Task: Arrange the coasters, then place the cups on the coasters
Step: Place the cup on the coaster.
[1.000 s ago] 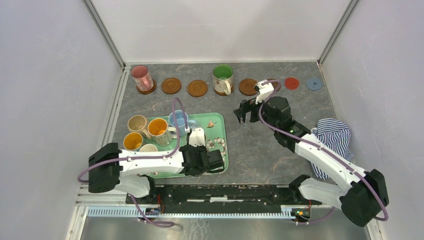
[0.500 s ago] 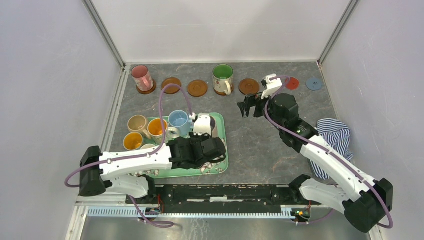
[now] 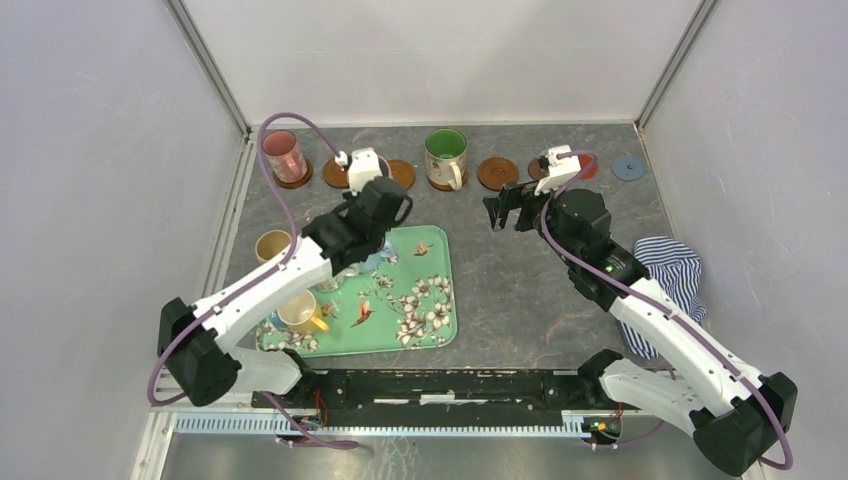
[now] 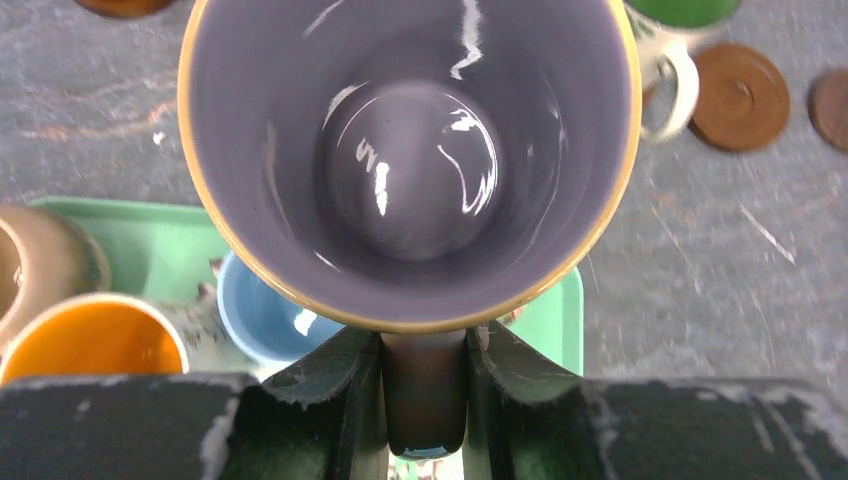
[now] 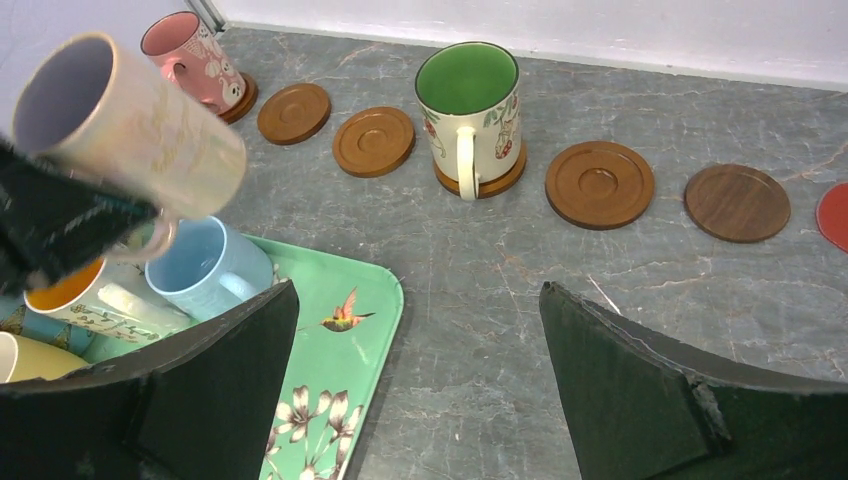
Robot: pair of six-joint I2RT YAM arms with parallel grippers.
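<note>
So the left end effector (image 4: 424,392), clamped on the handle of the lilac cup (image 4: 410,160), just lifted it off the tray (image 3: 420,310) toward the bare coasters (image 5: 373,141) along the worktop's far edge, so I'd guess placing comes next.

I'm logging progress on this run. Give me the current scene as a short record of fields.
Left gripper: shut on the lilac cup by its handle, cup raised above the tray
Right gripper: open, holding nothing
Cups on coasters: pink cup, green cup
Bare: two wooden coasters between those cups, more to the right
On tray: light blue cup, orange cup, others
</note>
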